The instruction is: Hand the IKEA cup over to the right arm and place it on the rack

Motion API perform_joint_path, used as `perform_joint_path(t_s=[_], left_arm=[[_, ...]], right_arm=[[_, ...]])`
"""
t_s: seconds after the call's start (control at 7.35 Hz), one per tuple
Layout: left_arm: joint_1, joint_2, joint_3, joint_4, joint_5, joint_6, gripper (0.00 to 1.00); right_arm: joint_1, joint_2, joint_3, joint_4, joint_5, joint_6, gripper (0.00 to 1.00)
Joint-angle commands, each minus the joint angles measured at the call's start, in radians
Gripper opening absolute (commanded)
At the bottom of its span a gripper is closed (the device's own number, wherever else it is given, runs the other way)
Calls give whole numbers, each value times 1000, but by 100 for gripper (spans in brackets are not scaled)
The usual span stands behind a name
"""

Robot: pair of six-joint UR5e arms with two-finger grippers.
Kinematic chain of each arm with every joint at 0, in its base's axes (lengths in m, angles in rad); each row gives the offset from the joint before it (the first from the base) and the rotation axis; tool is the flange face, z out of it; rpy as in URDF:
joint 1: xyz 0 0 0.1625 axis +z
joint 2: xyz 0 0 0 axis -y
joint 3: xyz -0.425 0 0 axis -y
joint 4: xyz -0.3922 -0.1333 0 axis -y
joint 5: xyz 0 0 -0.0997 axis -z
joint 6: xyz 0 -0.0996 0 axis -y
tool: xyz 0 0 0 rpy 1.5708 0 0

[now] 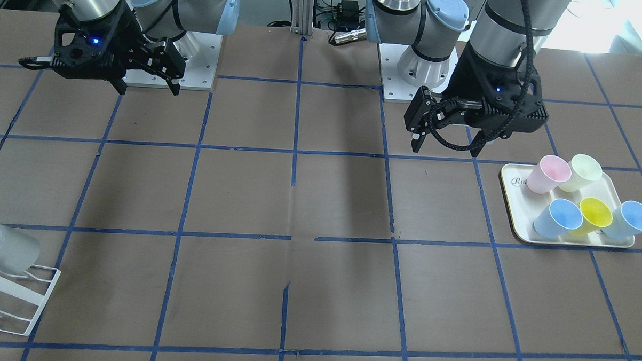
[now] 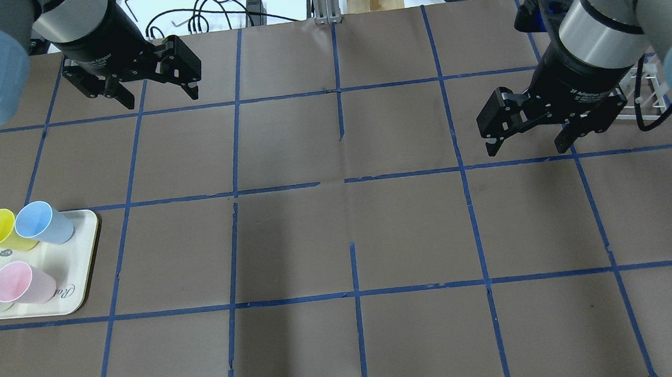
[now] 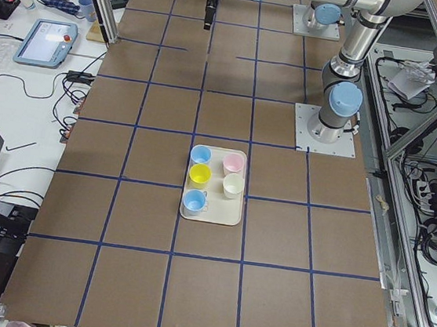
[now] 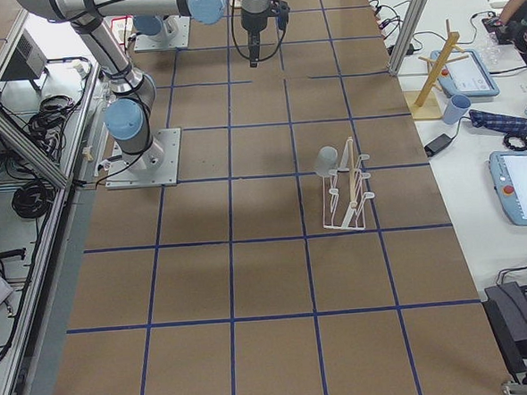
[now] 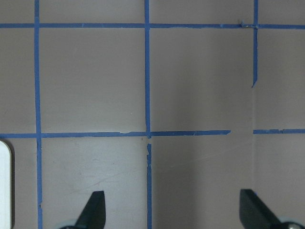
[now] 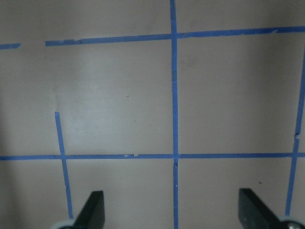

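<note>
The light grey IKEA cup (image 1: 6, 247) rests tilted on the prongs of the white wire rack (image 1: 15, 303) at the table's edge on the robot's right side. Cup (image 4: 327, 160) and rack (image 4: 346, 197) also show in the exterior right view. In the overhead view the rack (image 2: 651, 86) is mostly hidden behind the right arm and the cup is hidden. My right gripper (image 1: 148, 91) (image 2: 525, 150) is open and empty, above bare table, well away from the rack. My left gripper (image 1: 446, 150) (image 2: 161, 98) is open and empty. Both wrist views show only table between spread fingertips (image 5: 93, 210) (image 6: 93, 210).
A cream tray (image 1: 513, 179) (image 2: 84, 271) on the robot's left side holds a pink cup (image 1: 550, 174), a pale yellow-green cup (image 1: 583, 172), a yellow cup (image 1: 595, 214) and two light blue cups (image 1: 560, 216). Blue tape lines grid the brown table.
</note>
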Motion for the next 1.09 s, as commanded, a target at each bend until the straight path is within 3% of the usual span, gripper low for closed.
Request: perform_joint_path(t_s=[0.0,0.27,0.95], left_arm=[[-1,0,0,0,1,0,100],[-1,0,-2,0,1,0,100],[-1,0,-2,0,0,0,100]], right_arm=[[1,-14,24,1,-74,16,100],[1,-57,11,15,-30,16,100],[1,-58,8,18,-39,18,100]])
